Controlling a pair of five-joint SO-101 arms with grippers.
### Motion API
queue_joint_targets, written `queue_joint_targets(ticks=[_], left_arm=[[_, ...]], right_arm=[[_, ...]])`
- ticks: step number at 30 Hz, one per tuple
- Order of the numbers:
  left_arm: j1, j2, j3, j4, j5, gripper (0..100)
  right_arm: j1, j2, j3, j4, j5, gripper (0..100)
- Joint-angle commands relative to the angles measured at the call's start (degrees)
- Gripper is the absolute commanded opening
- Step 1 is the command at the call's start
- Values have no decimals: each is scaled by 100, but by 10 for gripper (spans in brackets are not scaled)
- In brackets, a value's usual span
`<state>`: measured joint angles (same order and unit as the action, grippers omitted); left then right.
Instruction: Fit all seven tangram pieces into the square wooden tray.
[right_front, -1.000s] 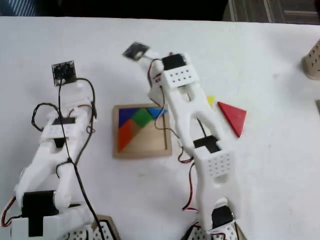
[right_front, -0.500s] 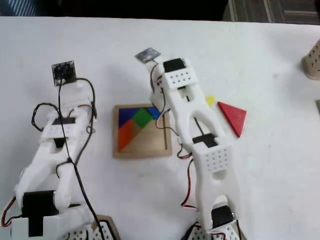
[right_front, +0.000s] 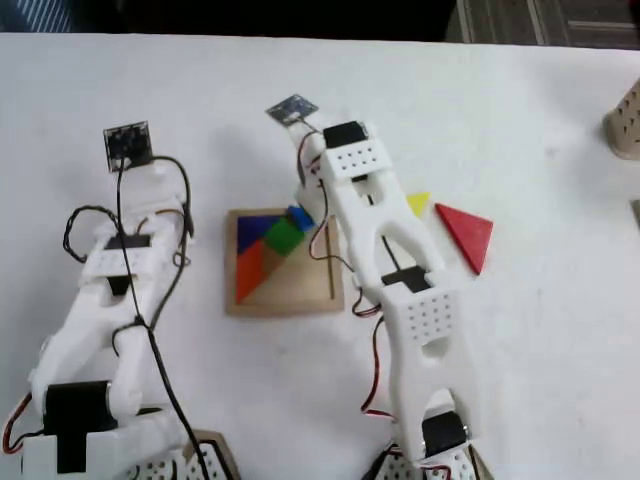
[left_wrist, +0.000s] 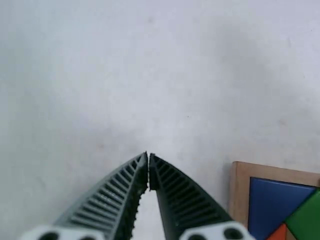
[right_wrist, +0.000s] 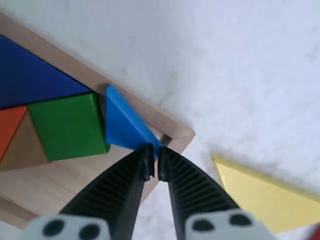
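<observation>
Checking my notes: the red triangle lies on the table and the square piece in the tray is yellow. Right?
No: the square piece in the tray is green, not yellow, as the right wrist view shows. The red triangle does lie on the table.

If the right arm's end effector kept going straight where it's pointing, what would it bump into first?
The small light-blue triangular piece. It sits right at the tips of the right end effector, resting over a corner of the square wooden tray. Whether they already touch is unclear.
</observation>
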<state>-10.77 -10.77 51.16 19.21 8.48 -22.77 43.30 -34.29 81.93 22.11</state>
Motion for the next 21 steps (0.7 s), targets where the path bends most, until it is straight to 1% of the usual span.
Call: queue_joint_targets(ticks=[1, 14, 18, 21], left_arm=[[-75, -22, -44, -141, -44, 26], [-75, -22, -44, -149, -44, 27], [-75, -22, -44, -149, -44, 27], [-75, -22, -44, -149, -44, 27]], right_arm=[[22, -514, -369, 259, -70, 17], [40, -629, -123, 488, -70, 18], [22, -558, 220, 488, -79, 18], [-154, -576, 440, 488, -79, 18]])
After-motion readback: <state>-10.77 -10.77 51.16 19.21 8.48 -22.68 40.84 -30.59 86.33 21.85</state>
